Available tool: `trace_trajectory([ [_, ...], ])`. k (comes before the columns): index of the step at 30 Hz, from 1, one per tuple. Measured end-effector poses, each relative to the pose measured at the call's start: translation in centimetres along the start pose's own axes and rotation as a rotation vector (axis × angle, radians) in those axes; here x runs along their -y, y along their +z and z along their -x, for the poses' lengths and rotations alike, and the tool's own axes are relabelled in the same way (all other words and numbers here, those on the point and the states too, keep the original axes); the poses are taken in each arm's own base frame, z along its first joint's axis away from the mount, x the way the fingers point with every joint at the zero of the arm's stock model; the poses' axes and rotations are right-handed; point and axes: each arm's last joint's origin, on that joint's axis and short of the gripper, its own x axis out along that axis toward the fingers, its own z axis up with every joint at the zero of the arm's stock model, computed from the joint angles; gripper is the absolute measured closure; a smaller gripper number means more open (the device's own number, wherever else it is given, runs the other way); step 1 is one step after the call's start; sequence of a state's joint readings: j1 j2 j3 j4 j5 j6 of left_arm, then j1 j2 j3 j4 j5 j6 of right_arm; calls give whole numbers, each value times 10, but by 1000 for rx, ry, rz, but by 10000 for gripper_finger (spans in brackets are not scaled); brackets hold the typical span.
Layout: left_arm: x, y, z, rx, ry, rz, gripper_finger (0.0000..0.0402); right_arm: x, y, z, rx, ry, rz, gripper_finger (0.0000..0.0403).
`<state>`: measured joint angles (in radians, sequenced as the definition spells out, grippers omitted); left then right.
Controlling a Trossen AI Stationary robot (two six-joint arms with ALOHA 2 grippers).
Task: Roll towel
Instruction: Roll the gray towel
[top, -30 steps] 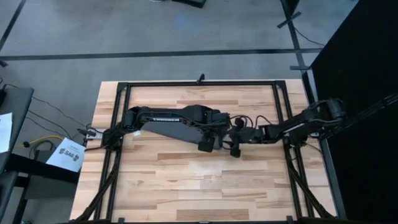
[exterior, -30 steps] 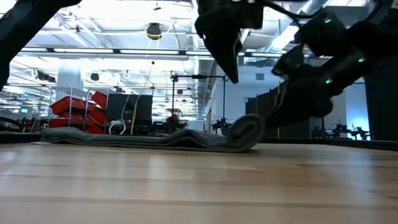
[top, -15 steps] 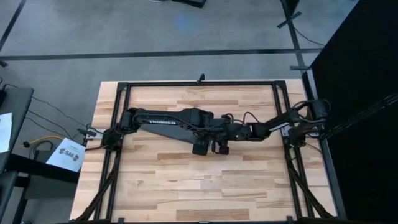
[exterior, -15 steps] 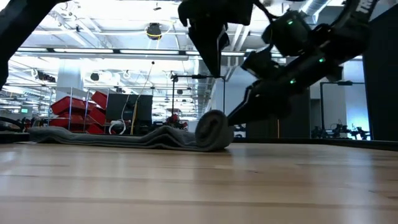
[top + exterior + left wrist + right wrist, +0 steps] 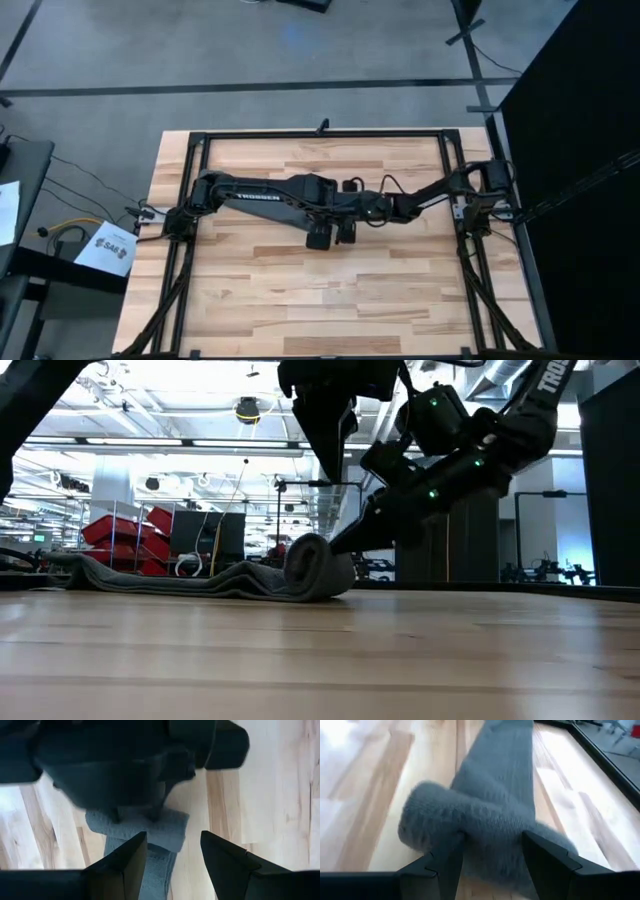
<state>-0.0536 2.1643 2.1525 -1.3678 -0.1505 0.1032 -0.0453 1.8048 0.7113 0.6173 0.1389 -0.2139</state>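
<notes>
Rolling is partly done: a fat roll of the towel (image 5: 485,835) is pushed by the right gripper (image 5: 490,857), jaws wide. Flat cloth is left ahead. The left gripper (image 5: 172,855) is held above, jaws apart, empty.

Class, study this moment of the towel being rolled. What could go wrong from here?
1. The right gripper pushes the roll with open fingers, not clamping it, so the towel may loosen or unroll.
2. The flat part looks wrinkled in the low view, so the roll could turn out uneven.
3. The left gripper hangs close above the roll; the arms might bump.
</notes>
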Motion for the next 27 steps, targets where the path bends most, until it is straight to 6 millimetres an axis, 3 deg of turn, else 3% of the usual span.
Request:
trace_trajectory([
  [6,0,0,-1,-5,5,11,228,4,-3,-22,11,57,-16,214],
  [12,4,-9,-33,-74,32,5,228,7,-10,-36,3,59,-23,214],
  [19,-2,-22,-61,-27,54,17,228,14,-15,-41,19,72,-64,214],
  [27,-21,-61,-75,95,92,96,228,14,-17,-43,15,77,-70,214],
])
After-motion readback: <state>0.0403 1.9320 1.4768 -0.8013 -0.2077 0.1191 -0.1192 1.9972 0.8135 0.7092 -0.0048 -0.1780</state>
